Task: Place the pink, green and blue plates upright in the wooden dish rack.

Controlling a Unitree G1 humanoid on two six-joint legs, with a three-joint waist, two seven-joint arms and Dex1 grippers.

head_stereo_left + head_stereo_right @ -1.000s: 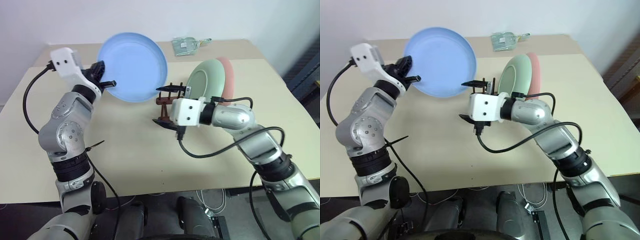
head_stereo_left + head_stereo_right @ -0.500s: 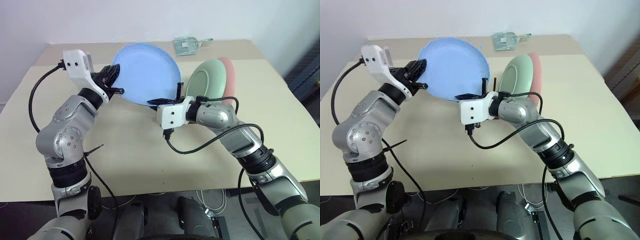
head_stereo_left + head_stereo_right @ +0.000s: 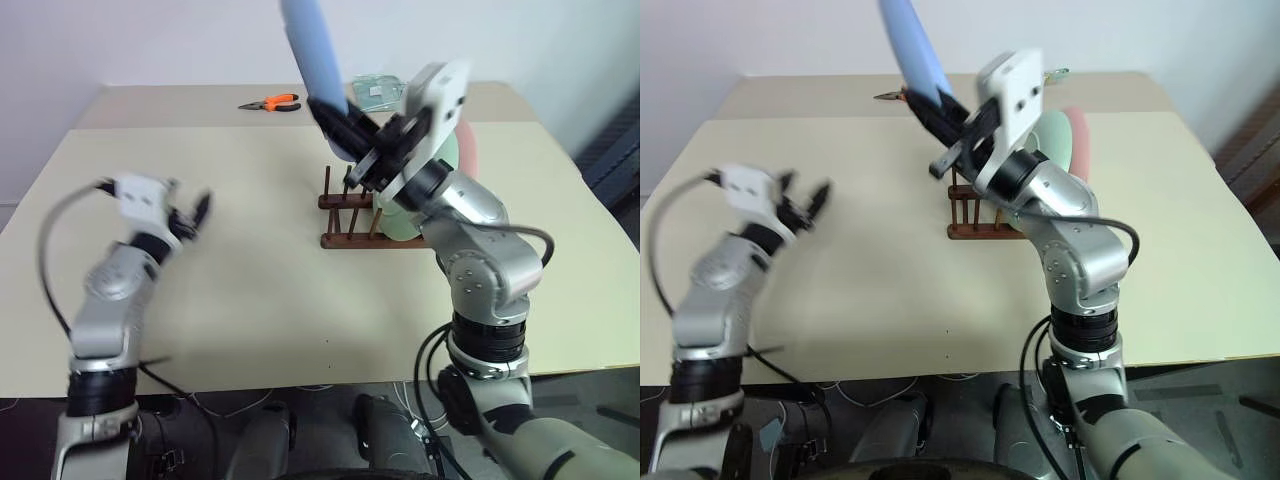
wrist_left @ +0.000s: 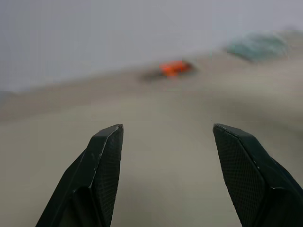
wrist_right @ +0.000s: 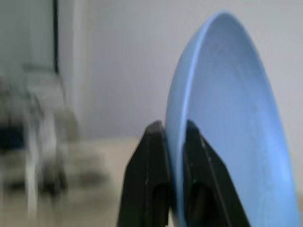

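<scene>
above the wooden dish rack [image 3: 362, 218], the blue plate [image 3: 315, 55] has passed from the left pincer [image 3: 190, 215], now open and empty, to the right pincer [image 3: 340, 118] clamping its rim, ready to slot beside the green plate [image 3: 440, 160] and pink plate [image 3: 466, 148].

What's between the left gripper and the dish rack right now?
Bare tabletop only, per the left eye view: nothing lies between the left gripper and the wooden dish rack.

Two plates [image 3: 455, 150] in rack [image 3: 350, 212]
</scene>
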